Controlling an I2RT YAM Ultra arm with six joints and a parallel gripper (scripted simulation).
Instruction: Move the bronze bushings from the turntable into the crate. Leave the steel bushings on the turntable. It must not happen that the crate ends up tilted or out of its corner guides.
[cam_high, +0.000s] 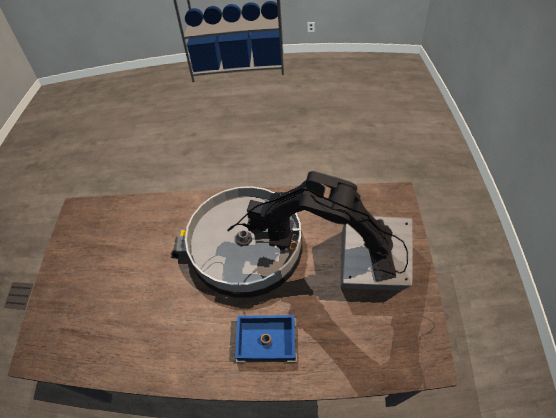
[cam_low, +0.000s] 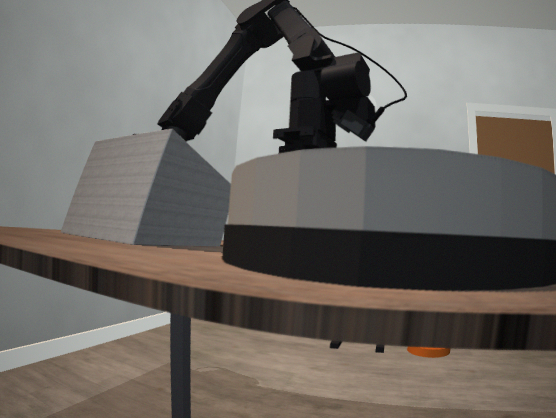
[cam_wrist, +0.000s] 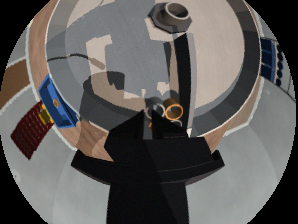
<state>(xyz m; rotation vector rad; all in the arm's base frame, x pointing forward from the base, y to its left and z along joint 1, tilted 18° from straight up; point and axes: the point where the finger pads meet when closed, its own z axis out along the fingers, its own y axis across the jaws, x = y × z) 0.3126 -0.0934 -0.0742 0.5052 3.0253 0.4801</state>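
Partway along, I judge: one bronze bushing (cam_high: 261, 339) (cam_wrist: 56, 103) lies in the blue crate (cam_high: 265, 358) (cam_wrist: 67, 120), and at least one more bronze ring (cam_high: 292, 245) (cam_wrist: 174, 103) remains on the turntable (cam_high: 287, 272) (cam_low: 325, 185) (cam_wrist: 250, 75), just beside my fingers. A sliver of orange shows low between my fingertips, possibly another bronze piece; I cannot tell. A steel bushing (cam_wrist: 157, 101) stands close against that ring and should stay where it is.

My gripper (cam_high: 280, 235) (cam_low: 306, 140) (cam_wrist: 147, 112) is nearly pressed together, only a narrow gap at the tips, and I see nothing pinched in it. Next, I think, I need to spread the fingers just enough to take bronze without catching steel.

Room is tight on this side: the raised wall runs close behind the cluster, and a dark bar (cam_wrist: 185, 75) stands just past the bronze ring. Toward the central hub (cam_high: 243, 242) (cam_wrist: 165, 22) the turntable floor gives more space. Going to the crate, I would lift well over the wall first, then release low and near the middle, since brushing a crate edge could tip it or push it off its corner guides (cam_high: 295, 361). For now it looks level.
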